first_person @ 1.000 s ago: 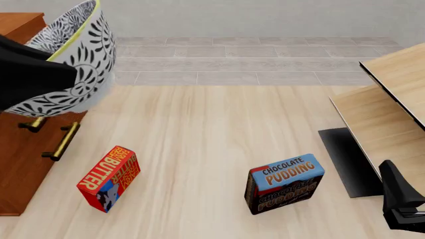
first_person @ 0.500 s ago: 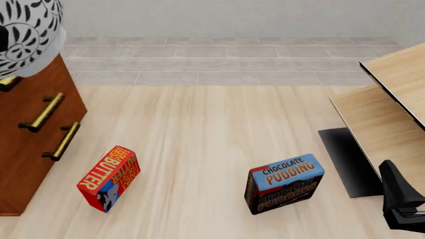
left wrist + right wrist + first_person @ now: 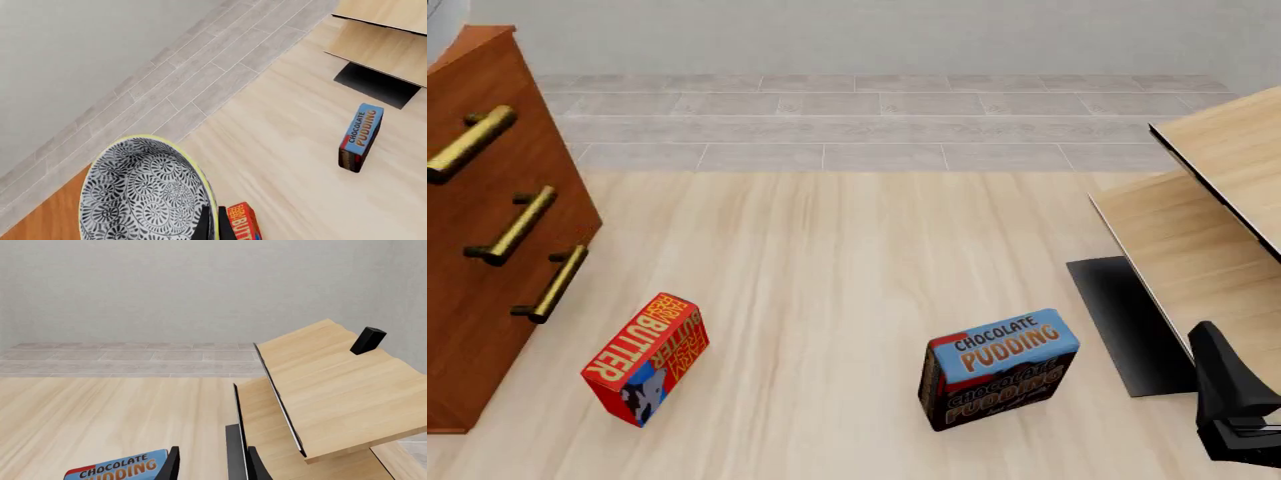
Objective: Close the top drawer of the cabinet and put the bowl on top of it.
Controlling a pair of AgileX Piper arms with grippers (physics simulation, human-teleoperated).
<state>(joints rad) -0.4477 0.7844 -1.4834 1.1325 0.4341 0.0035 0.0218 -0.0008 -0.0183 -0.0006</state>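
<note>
In the left wrist view the grey-and-white patterned bowl (image 3: 143,192) fills the lower left, and my left gripper (image 3: 212,228) is shut on its yellow-green rim. Part of the cabinet's (image 3: 30,222) reddish-brown top shows beside the bowl; I cannot tell whether they touch. The front view shows the cabinet (image 3: 481,290) at the left, with the top drawer's (image 3: 507,95) front in line with the two below it and its brass handle (image 3: 467,145) visible. My left gripper is out of the front view, but a bit of the bowl still shows at the top left corner. My right gripper (image 3: 203,465) is open and holds nothing, low at the right.
A red butter box (image 3: 647,357) lies on the floor near the cabinet's foot. A blue chocolate pudding box (image 3: 998,368) stands right of centre. Pale light-wood furniture (image 3: 1214,200) takes up the right side, and my right arm's dark body (image 3: 1234,405) sits at the lower right corner.
The bowl and the left arm have moved up and to the left, out of the front view but for a bit of the bowl, uncovering the whole cabinet front. The right arm has not moved.
</note>
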